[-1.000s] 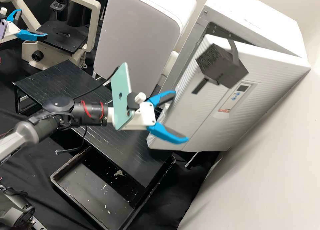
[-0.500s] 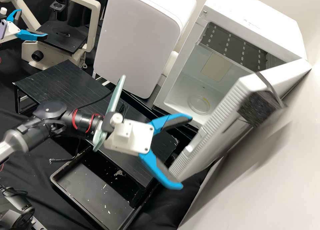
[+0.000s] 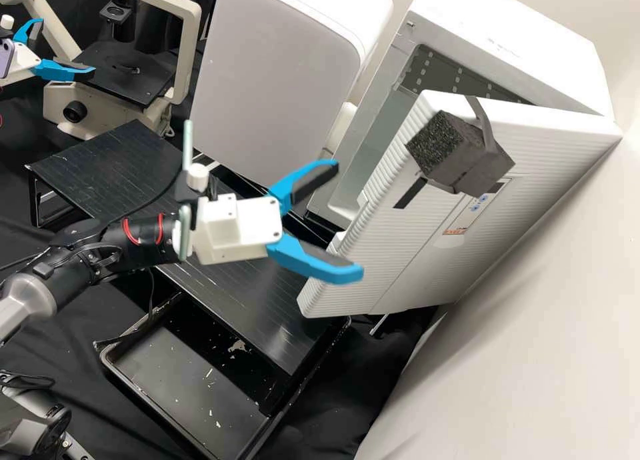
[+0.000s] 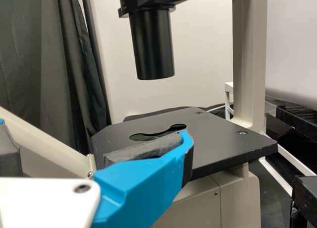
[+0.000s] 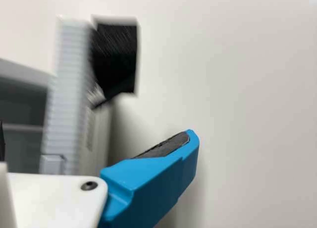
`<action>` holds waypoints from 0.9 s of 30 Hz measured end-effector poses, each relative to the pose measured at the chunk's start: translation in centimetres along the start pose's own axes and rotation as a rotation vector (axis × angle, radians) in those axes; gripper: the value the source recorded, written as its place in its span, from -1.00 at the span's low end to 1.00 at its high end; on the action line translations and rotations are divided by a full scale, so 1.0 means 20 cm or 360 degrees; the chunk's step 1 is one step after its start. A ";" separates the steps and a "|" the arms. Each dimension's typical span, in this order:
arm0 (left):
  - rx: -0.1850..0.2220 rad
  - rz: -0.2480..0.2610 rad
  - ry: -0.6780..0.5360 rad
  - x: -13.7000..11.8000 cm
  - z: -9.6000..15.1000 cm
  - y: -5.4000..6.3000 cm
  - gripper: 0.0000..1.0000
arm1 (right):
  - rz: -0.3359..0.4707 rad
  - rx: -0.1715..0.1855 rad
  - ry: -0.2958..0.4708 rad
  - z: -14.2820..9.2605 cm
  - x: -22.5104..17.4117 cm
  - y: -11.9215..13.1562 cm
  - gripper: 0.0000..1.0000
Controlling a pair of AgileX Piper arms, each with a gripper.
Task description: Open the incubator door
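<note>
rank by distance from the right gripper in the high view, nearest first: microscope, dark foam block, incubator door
1. Incubator door, ajar, directly ahead of the right gripper
2. Dark foam block, high on the door's face
3. Microscope, far off toward the view's upper left

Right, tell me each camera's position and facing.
High view: fixed off the arms, facing forward and down on the black bench; left pincer and right pincer show.
Left wrist view: on that wrist, facing a cream microscope with black stage; blue finger shows.
Right wrist view: on that wrist, facing the ridged white incubator door; blue finger shows.
Shared: high and left wrist views, the microscope; high and right wrist views, the door.
</note>
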State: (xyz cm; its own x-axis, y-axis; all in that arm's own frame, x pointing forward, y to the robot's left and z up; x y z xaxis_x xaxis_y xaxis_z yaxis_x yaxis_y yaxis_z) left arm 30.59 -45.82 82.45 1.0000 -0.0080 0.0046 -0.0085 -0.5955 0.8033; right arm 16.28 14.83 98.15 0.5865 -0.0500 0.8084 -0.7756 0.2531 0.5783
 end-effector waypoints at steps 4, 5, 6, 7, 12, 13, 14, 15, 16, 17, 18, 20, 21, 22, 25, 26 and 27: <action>0.0000 0.0000 0.0000 0.00 0.00 0.00 1.00 | 0.0014 0.0121 0.0343 -0.09 -0.09 0.05 1.00; 0.0000 0.0000 0.0000 0.00 0.00 0.00 1.00 | 0.0014 0.0188 0.0494 -0.13 -0.12 0.07 1.00; 0.0000 0.0000 0.0000 0.00 0.00 0.00 1.00 | 0.0022 0.0230 0.0574 -0.16 -0.14 0.08 1.00; 0.0000 0.0000 0.0000 0.00 0.00 0.00 1.00 | 0.0020 0.0284 0.0667 -0.19 -0.16 0.09 1.00; 0.0000 0.0000 0.0000 0.00 0.00 0.00 1.00 | -0.0045 0.0472 0.0961 -0.29 -0.23 0.04 1.00; 0.0000 0.0000 0.0000 0.00 0.00 0.00 1.00 | -0.0079 0.0508 0.0980 -0.31 -0.24 0.00 1.00; 0.0000 0.0000 0.0000 0.00 0.00 0.00 1.00 | -0.0127 0.0548 0.0990 -0.32 -0.24 -0.05 1.00; 0.0000 0.0000 0.0000 0.00 0.00 0.00 1.00 | -0.0170 0.0563 0.0982 -0.32 -0.23 -0.10 1.00; 0.0000 0.0000 0.0000 0.00 0.00 0.00 1.00 | -0.0243 0.0566 0.0965 -0.33 -0.23 -0.17 1.00; 0.0000 0.0000 0.0000 0.00 0.00 0.00 1.00 | -0.0293 0.0549 0.0945 -0.33 -0.22 -0.23 1.00; 0.0000 0.0000 0.0000 0.00 0.00 0.00 1.00 | -0.0345 0.0534 0.0927 -0.33 -0.22 -0.29 1.00; 0.0000 0.0000 0.0000 0.00 0.00 0.00 1.00 | -0.0413 0.0505 0.0889 -0.32 -0.20 -0.37 1.00; 0.0000 0.0000 0.0000 0.00 0.00 0.00 1.00 | -0.0434 0.0492 0.0863 -0.31 -0.19 -0.40 1.00; 0.0000 0.0000 0.0000 0.00 0.00 0.00 1.00 | -0.0453 0.0479 0.0828 -0.30 -0.16 -0.44 1.00; 0.0000 0.0000 0.0000 0.00 0.00 0.00 1.00 | -0.0448 0.0468 0.0763 -0.28 -0.10 -0.50 1.00; 0.0000 0.0000 0.0000 0.00 0.00 0.00 1.00 | -0.0439 0.0458 0.0738 -0.27 -0.07 -0.52 1.00; 0.0000 0.0000 0.0000 0.00 0.00 0.00 1.00 | -0.0436 0.0454 0.0715 -0.26 -0.05 -0.53 1.00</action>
State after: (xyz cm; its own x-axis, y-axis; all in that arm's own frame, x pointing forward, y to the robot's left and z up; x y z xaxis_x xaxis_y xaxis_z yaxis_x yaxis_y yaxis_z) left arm 30.59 -45.82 82.45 1.0000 -0.0080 0.0046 -0.0085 -0.5955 0.8033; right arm 25.16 17.19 90.54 0.7670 0.3525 0.5362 -0.5778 0.0159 0.8160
